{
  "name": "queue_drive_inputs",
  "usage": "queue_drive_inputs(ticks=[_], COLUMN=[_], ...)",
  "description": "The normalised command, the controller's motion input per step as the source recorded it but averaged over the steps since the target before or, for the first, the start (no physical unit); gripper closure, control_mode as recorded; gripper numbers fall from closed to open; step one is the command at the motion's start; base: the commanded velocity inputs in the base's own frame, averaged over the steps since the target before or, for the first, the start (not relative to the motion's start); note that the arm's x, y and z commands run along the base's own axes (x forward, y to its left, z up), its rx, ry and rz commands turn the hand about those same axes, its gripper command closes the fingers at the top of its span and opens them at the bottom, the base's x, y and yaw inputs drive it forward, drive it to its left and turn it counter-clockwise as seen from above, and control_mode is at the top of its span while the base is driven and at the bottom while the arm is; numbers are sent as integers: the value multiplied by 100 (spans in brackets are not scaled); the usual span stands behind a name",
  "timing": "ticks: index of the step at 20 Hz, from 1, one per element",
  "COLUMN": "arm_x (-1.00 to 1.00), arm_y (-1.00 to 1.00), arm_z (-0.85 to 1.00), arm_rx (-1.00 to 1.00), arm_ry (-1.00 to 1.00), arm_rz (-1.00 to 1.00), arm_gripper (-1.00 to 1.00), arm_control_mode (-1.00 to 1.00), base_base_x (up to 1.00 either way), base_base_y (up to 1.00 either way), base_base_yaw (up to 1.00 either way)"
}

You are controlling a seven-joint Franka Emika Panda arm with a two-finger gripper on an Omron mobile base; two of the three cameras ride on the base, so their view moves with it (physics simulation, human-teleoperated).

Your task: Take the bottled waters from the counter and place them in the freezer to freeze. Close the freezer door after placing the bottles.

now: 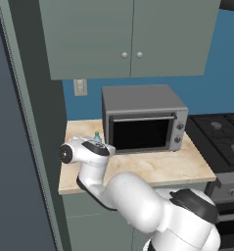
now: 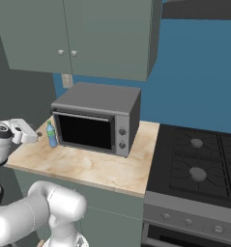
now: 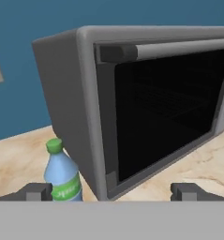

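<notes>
on the counter [image 2: 93, 166], just beside the left wall of the toaster oven [image 2: 95, 120], stands the light blue bottle [image 3: 63, 177], upright, with a green cap and green label. i'd judge it light, smooth and easy to tip, so the label band at mid-body looks the best hold. the gripper [image 3: 111, 191] is spread wide with nothing between its tips, the bottle near its left fingertip [image 3: 37, 191].

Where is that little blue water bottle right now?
The light blue bottle stands upright on the counter, just left of the toaster oven, near the counter's left end.
</notes>
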Motion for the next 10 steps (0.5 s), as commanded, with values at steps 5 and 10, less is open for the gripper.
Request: queue_drive_inputs(ticks=[5, 10], arm_x=[12, 14], arm_y=[0, 0], arm_z=[-10, -15], arm_rx=[0, 0], arm_ry=[0, 0], arm_rz=[0, 0], arm_gripper=[-100, -100], arm_control_mode=[-100, -100], base_base_x=[0, 0], base_base_y=[0, 0], base_base_yaw=[0, 0])
